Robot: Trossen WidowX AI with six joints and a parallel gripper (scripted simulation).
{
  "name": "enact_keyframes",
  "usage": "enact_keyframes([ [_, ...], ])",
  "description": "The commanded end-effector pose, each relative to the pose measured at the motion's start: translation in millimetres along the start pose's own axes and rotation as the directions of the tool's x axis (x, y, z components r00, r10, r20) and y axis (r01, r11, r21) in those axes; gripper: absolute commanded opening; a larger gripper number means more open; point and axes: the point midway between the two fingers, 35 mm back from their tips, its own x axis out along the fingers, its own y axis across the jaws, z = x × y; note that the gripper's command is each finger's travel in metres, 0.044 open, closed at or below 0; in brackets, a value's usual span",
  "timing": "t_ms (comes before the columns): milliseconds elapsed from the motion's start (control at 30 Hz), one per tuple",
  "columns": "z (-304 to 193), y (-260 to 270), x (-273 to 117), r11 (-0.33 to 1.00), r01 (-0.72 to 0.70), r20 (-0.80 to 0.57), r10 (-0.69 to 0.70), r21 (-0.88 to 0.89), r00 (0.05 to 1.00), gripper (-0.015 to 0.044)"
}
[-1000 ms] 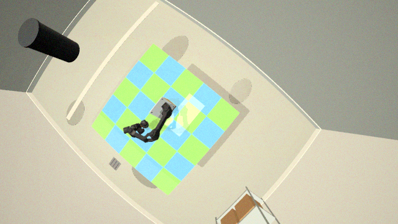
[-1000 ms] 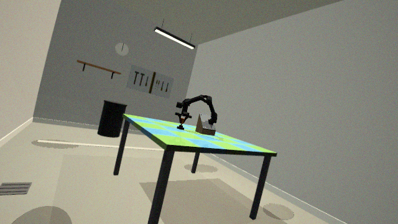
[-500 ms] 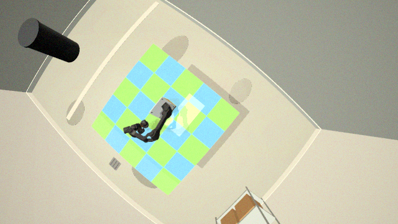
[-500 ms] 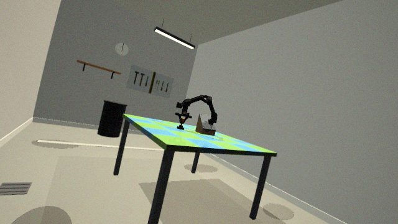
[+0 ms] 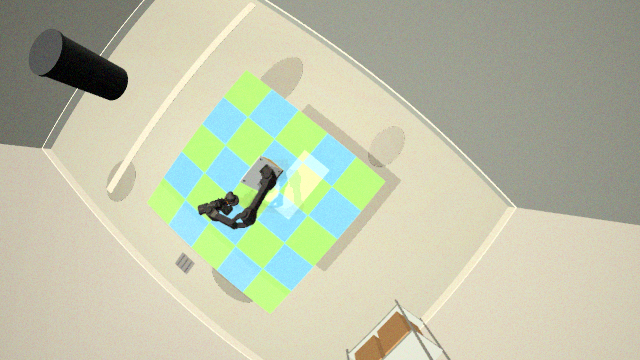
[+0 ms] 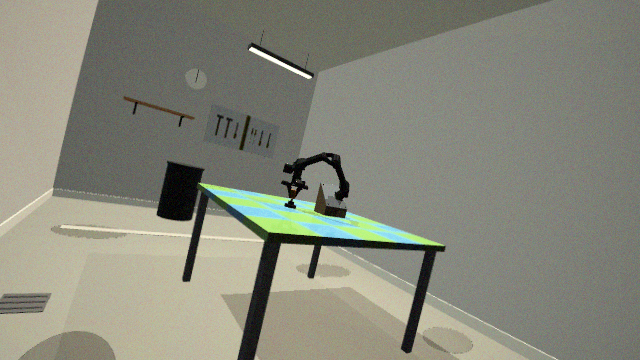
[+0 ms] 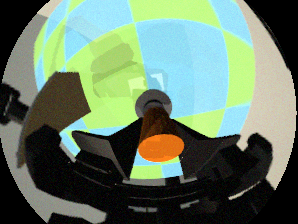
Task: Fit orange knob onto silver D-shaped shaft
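on checkered table (image 5: 270, 295) (image 6: 320, 231) (image 7: 185, 55), grey walls (image 5: 500, 100) (image 6: 475, 140) beyond.

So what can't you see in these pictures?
- The hole under the orange knob: hidden in the wrist view, which looks down on the knob's top.
- The silver shaft's flat side: the knob covers it in the wrist view, and it's too small in the exterior view.
- The knob in the top view: hidden by the arm.
- The shelf rack: cut off by the top view's bottom edge.
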Motion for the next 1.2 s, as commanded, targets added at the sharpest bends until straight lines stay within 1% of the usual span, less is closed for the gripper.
enact_keyframes([
  [0, -0.1, -0.6, 1.0, 0.997, 0.003, 0.002, -0.003, -0.081, 1.000, 0.0000],
  [1000, 0.5, 0.6, 3.6, 0.997, 0.003, 0.002, -0.002, -0.081, 1.000, 0.0000],
  [1167, 1.9, 0.2, -1.0, 0.997, 0.003, 0.002, -0.003, -0.081, 1.000, 0.0000],
])
